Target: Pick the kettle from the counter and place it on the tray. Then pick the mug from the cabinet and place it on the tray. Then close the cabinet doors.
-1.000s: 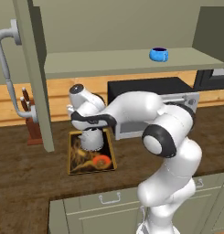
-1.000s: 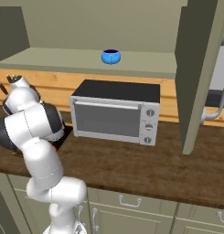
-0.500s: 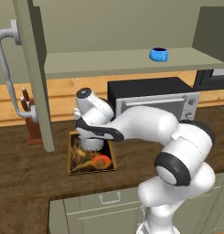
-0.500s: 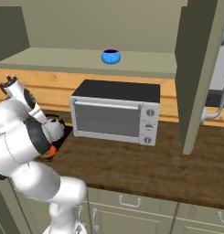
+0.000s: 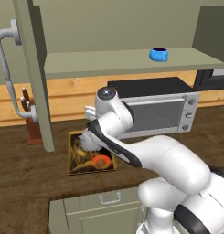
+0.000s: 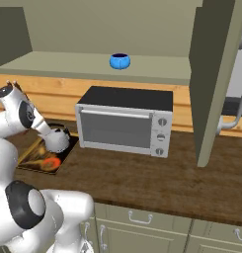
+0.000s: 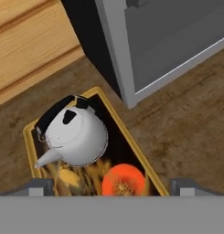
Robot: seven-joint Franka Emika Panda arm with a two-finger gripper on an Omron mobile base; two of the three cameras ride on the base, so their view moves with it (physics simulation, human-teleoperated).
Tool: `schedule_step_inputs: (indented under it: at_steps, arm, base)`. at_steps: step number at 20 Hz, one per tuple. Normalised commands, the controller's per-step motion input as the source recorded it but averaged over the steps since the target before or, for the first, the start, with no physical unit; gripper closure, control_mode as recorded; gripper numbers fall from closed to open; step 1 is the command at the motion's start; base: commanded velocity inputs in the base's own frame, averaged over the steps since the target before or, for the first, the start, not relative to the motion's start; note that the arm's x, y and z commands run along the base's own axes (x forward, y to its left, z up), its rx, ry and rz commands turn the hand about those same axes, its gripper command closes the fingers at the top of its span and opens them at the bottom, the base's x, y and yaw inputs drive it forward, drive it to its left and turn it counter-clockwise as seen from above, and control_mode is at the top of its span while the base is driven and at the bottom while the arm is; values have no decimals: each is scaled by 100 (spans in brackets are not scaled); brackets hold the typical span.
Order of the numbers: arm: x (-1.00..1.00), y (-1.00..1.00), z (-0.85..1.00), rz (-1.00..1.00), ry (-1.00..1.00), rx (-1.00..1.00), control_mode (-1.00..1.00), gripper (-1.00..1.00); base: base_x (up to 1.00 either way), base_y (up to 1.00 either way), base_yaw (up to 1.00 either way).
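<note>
The silvery-white kettle (image 7: pixel 79 135) with its black handle stands upright on the far end of the tray (image 7: pixel 131 141), spout toward the tray's left edge. In the right base view the kettle (image 6: pixel 57 140) sits on the tray (image 6: pixel 28 160) just left of the microwave. My gripper (image 7: pixel 111 187) hangs above the tray, open, its fingertips (image 7: pixel 40 186) wide apart and clear of the kettle. The blue mug (image 5: pixel 158 54) (image 6: pixel 119 61) stands on the shelf of the cabinet (image 5: pixel 122 61). Both cabinet doors (image 5: pixel 33 68) (image 6: pixel 216 74) stand open. In the left base view my arm hides part of the kettle.
A microwave (image 6: pixel 125 121) (image 5: pixel 154 107) stands on the dark wood counter (image 6: pixel 157 178) right beside the tray. A knife block (image 5: pixel 31 121) stands left of the tray. The left door's bar handle (image 5: pixel 6 68) juts forward. Grey-green drawers (image 5: pixel 109 201) lie below the counter edge.
The arm has swung and folded lower over the tray while the hand drew back from the kettle. The kettle stays on the tray, and the mug and doors have not moved.
</note>
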Motion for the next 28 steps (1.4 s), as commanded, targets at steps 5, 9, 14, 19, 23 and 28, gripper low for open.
schedule_step_inputs:
  at_steps: [5,9,14,19,23,28]
  arm:
    - [-48,-57,55,8,0,1,-100,-100]
    - [-46,-68,59,0,0,0,-100,-100]
    - [-32,-73,48,0,0,-4,-100,-100]
    - [-19,-83,66,0,-1,-2,-100,-100]
    - [-13,-80,64,0,-10,0,-100,-100]
    - [-1,-73,67,1,-27,0,-100,-100]
  base:
    - [0,0,0]
    - [0,0,0]
    - [0,0,0]
    - [0,0,0]
    - [0,0,0]
    - [0,0,0]
